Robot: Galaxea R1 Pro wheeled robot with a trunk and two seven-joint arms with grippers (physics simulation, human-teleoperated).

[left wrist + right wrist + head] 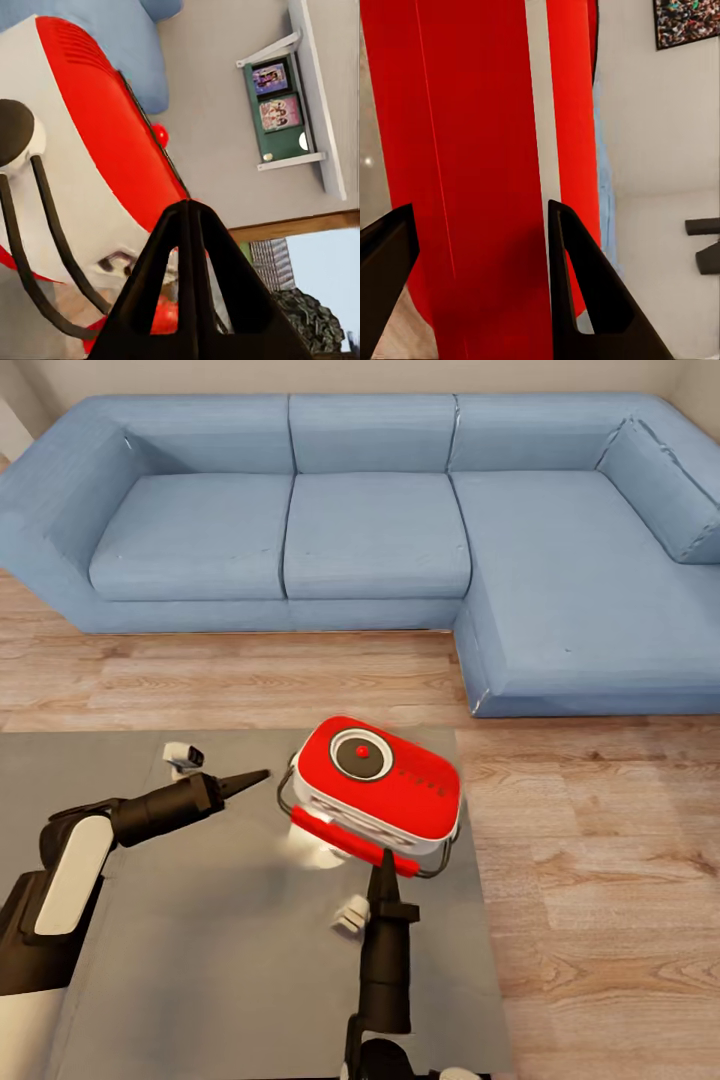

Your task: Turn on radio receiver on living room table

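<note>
Two grippers: both close to the small rounded red radio receiver with the white middle band (pixel 375 790), one on each side.
Radio place: middle of the head view, near the right edge of the large flat glossy grey table (pixel 230 950), with the blue L-shaped sofa (pixel 380 530) across the top of the frame.
Left gripper (pixel 258 776): black fingers pressed together into one point, holding nothing, just beside the thin wire handle (pixel 45 232) at the radio's left end.
Right gripper (pixel 383 870): fingers (pixel 577 285) spread apart in the right wrist view, red handle between them, gripping it; tip right at the radio's near red edge in the head view.
Radio lean: tipped up, near edge lifted off the table, round dark dial with a red dot (pixel 361 755) facing up and toward the camera.
Long side: runs from middle left down to lower right of the frame.
Good way to do this step, as a guess: steady the box with the right fingers, then press the dial gently with the left tip.
Watch out: too hard a push likely to slide or roll the tipped box toward the table edge.
</note>
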